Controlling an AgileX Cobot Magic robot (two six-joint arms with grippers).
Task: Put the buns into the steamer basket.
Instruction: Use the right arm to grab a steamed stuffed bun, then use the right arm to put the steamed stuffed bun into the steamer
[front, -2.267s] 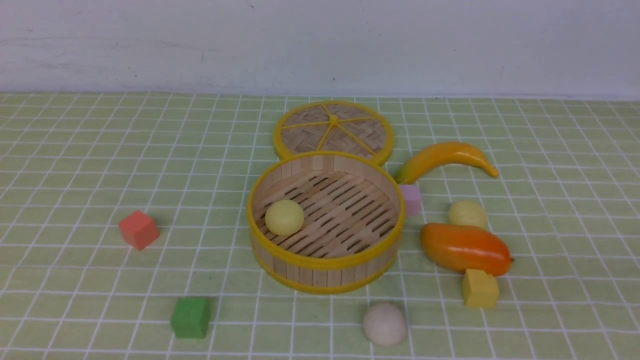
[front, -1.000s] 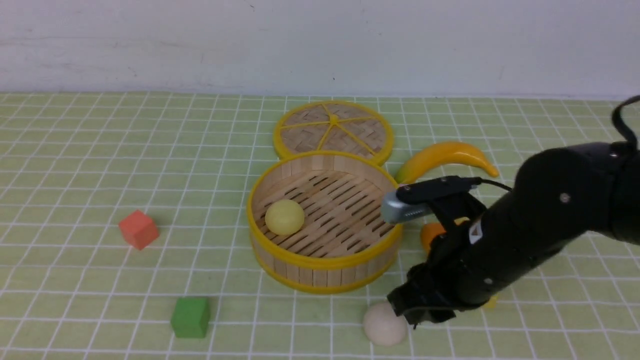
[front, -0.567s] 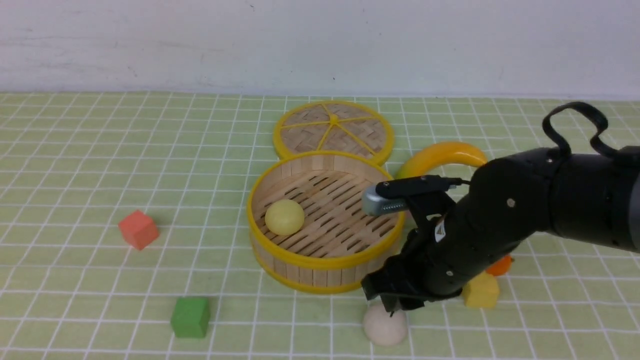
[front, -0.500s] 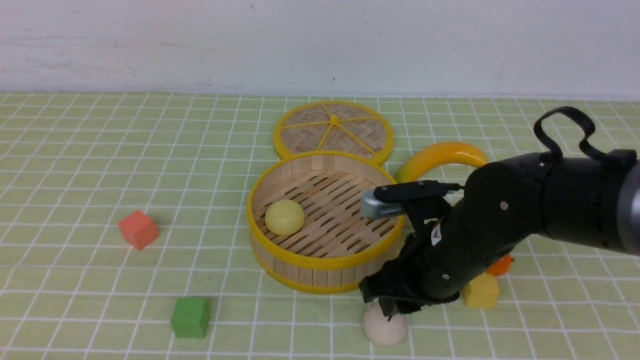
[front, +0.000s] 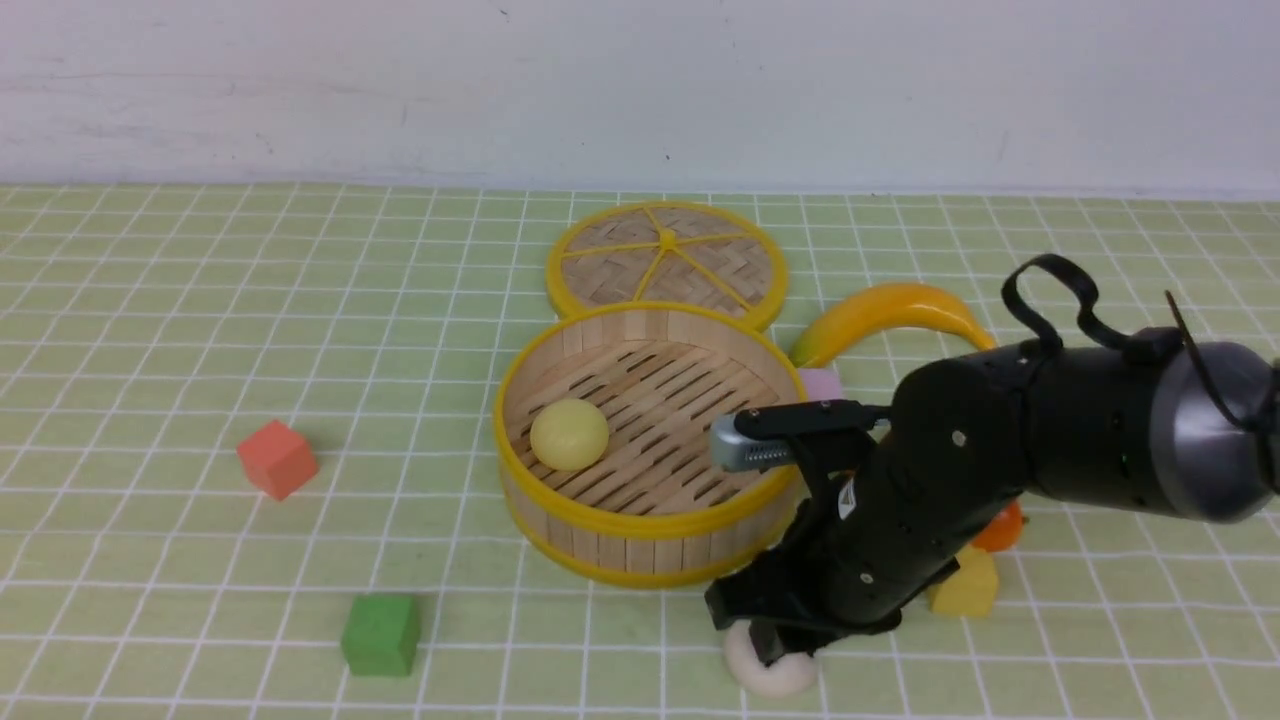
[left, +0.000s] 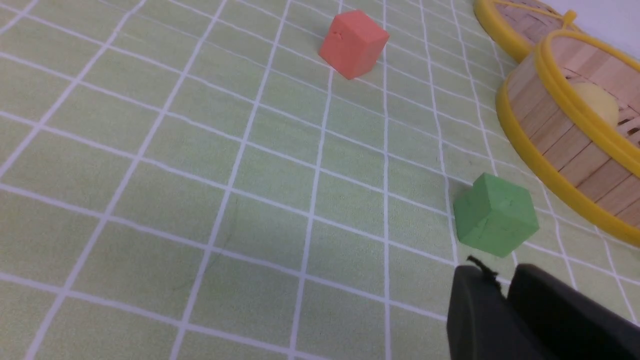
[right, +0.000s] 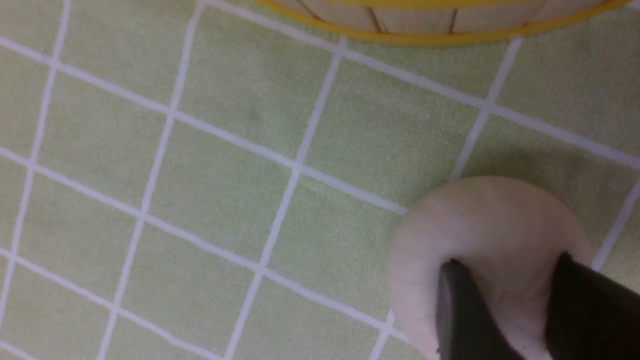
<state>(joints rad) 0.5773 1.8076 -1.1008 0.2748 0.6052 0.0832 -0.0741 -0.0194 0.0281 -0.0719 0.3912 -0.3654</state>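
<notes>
The steamer basket (front: 652, 525) stands mid-table with one pale yellow bun (front: 568, 434) on its slatted floor. Just in front of it, an off-white bun (front: 772, 674) lies on the cloth. My right gripper (front: 768, 640) is down on that bun. In the right wrist view its two dark fingers (right: 462, 310) reach around the bun (right: 480, 220) from both sides, and the right gripper (right: 507, 262) is still closing on it. My left gripper (left: 502, 280) hangs slightly open and empty near the green cube (left: 495, 214). The right arm hides any other bun.
The woven lid (front: 667, 262) lies behind the basket, with a banana (front: 880, 312) and a pink cube (front: 822, 382) to its right. A mango (front: 1003, 527) and a yellow cube (front: 968, 592) peek out by the right arm. A red cube (front: 277, 458) and a green cube (front: 381, 634) sit on the left.
My right arm has come in from the right, swung left and dropped onto the off-white bun. Its fingers are narrowing around the bun. The bun in the basket has not moved.
</notes>
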